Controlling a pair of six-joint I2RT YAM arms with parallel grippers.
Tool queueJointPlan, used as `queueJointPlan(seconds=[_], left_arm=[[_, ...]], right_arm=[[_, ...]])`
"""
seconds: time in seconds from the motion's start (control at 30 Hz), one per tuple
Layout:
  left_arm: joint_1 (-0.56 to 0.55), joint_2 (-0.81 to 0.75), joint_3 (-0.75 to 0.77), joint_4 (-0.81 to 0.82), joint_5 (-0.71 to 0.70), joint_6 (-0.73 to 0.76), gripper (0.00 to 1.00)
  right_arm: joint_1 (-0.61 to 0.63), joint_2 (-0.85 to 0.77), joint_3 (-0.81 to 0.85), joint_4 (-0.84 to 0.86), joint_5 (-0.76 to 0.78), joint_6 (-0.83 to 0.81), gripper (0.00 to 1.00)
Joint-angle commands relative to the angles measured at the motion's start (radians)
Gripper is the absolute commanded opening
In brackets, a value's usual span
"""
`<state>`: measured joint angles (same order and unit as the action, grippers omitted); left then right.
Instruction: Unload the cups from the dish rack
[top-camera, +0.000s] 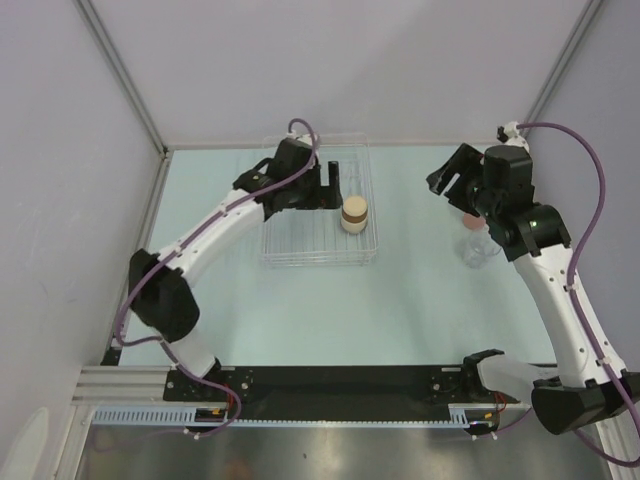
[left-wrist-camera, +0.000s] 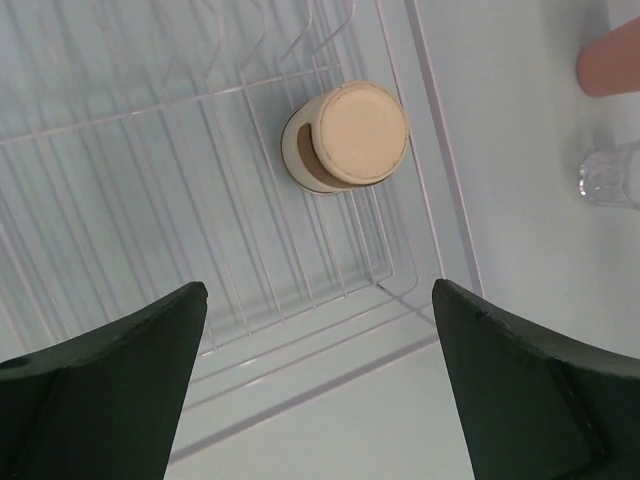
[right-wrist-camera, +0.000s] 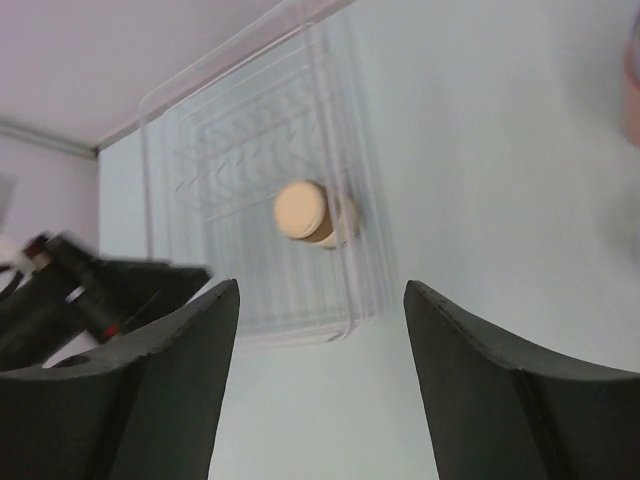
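Left fingers (left-wrist-camera: 110, 390) wide above the tan-topped cream cup (left-wrist-camera: 345, 137) in the transparent ribbed dish rack (left-wrist-camera: 150, 200); right fingers (right-wrist-camera: 150, 380) wide, empty. Looks light, slick: pinch its sides.

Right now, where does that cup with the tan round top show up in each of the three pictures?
Top view: the cup sits just above centre, inside the dish rack near its right wall.
Left wrist view: the cup is upper middle, on the rack's slats.
Right wrist view: the cup is left of centre, slightly blurred.
Shared landmark: the dish rack's right wall, next to the cup.
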<state>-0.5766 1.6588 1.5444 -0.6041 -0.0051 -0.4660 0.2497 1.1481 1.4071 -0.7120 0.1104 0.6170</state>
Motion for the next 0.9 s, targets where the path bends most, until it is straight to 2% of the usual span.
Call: queueJointPlan(seconds=[0.0, 0.27, 0.5, 0.87], left_arm=[[-0.038, 0.149, 0.166, -0.100, -0.110, 0.082, 1.00], [-0.069, 0.332, 0.282, -0.094, -0.121, 0.102, 1.00], [-0.121, 0.433, 0.414, -0.079, -0.145, 0.141, 1.00], [-0.137, 0.519, 0.502, -0.057, -0.164, 0.136, 1.00]], right_arm=[[0.083, -0.050, -0.005, 0.031, -0.069, -0.003, 0.72], [0.132, -0.143, -0.138, 0.023, -0.129, -0.010, 0.72], [0.155, -0.143, -0.125, 0.013, -0.155, -0.014, 0.72], [0.172, -0.125, -0.108, 0.006, -0.184, -0.040, 0.71]])
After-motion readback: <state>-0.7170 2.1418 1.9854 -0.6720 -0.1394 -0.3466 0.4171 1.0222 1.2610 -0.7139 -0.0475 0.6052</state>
